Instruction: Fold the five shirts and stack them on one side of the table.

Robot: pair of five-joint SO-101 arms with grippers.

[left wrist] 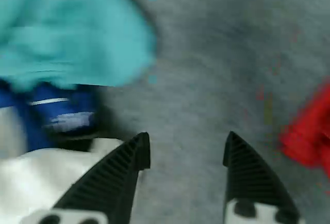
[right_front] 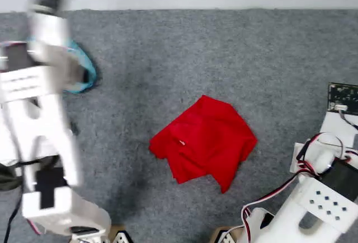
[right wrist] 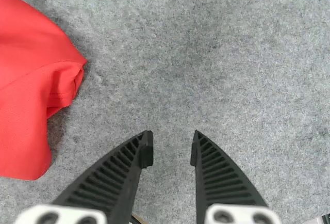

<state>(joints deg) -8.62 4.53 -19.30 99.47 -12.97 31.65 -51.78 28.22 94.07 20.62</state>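
Seemingly starting red shirt [right_front: 204,142], crumpled at centre; stack [right_front: 84,78] at ten o'clock. Left hand [left wrist: 185,152], right hand [right wrist: 170,149] spread, empty. Needs flattening next.

2 white arms [right_front: 47,136], black ribbed fingers [right wrist: 114,181]

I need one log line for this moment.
left gripper: open, empty | right gripper: open, empty | red shirt: rumpled, unfolded | teal shirt: near left gripper

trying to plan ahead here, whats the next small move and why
Probably slide the left gripper over to the red shirt and grip it: the shirt lies crumpled mid-table, and that gripper hangs open over the table by the teal shirt. The right gripper, also open, is off beside the red shirt.
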